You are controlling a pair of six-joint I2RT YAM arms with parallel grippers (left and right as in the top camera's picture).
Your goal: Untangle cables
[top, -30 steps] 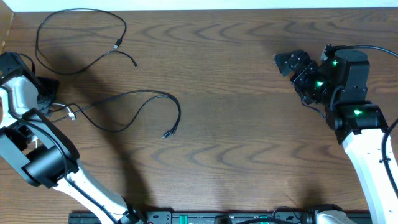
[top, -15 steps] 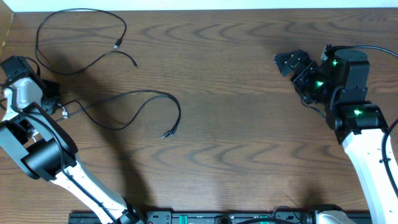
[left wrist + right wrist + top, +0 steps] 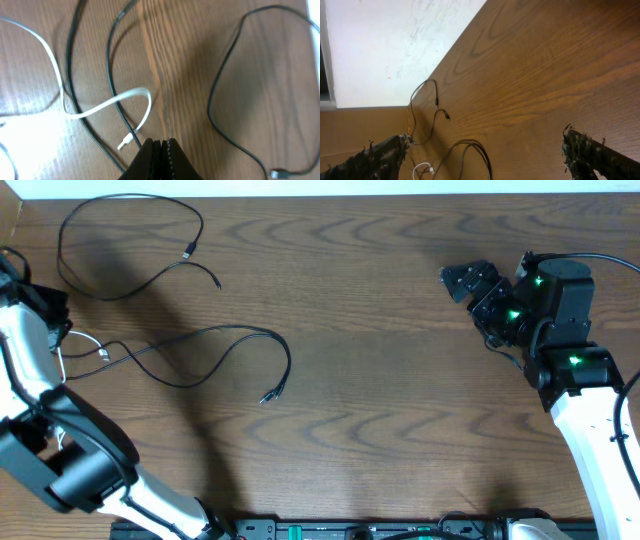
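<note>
Lying apart at eleven o'clock, one thin black looped cable (image 3: 130, 195) looks freed; short white cable (image 3: 100, 106) and long black cable (image 3: 250, 329) lie crossed at nine o'clock. Left jaws sit pressed together, right jaws spread.

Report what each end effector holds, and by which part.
Nothing visible. The left end effector is shut with the white cable's plug lying beside its tips, not between them; the right end effector stands open, empty.

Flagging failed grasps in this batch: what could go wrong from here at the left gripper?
The left gripper looks shut beside the white cable, not on it, so a pull may move nothing. That cable crosses a black cable; dragging it could tighten the tangle.
</note>
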